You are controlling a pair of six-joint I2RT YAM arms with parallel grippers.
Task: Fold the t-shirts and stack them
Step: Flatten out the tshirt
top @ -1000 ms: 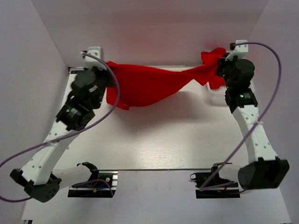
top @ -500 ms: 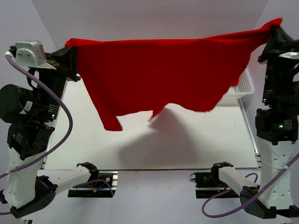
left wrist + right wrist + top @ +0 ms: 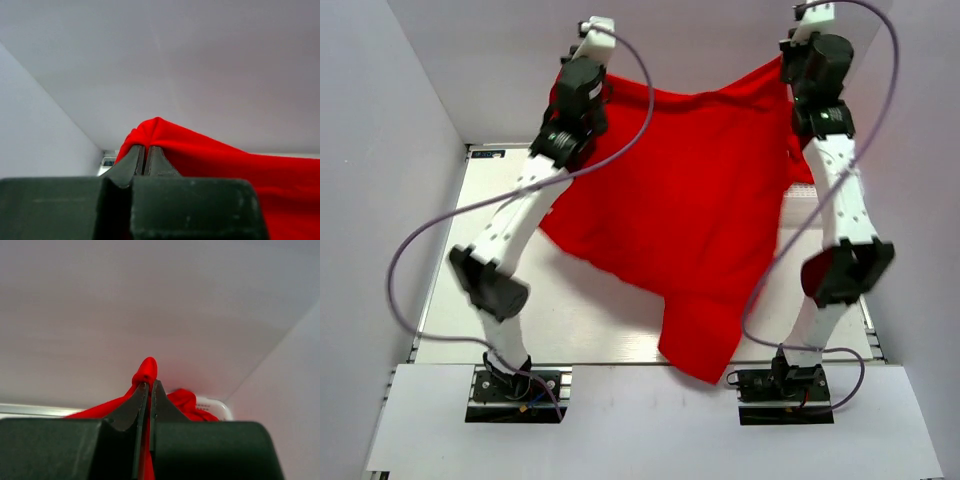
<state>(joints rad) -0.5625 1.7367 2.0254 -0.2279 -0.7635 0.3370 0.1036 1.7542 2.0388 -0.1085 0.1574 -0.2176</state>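
**Red t-shirt (image 3: 690,210) hangs spread between both arms over the counter (image 3: 590,310).**
You hold one upper corner in each arm: the left pincer (image 3: 145,152) and the right pincer (image 3: 149,387) are both pressed together on a bunch of red cloth, high at the far side. From there the shirt's long axis runs down towards you, its low end reaching the counter's near edge in the overhead view. Neither arm looks nearer, so laying it flat likely calls for an even lowering.

Left arm (image 3: 525,200) and right arm (image 3: 842,190) hold a red t-shirt (image 3: 690,210) spread between them, swung out in the air above the table (image 3: 590,320).
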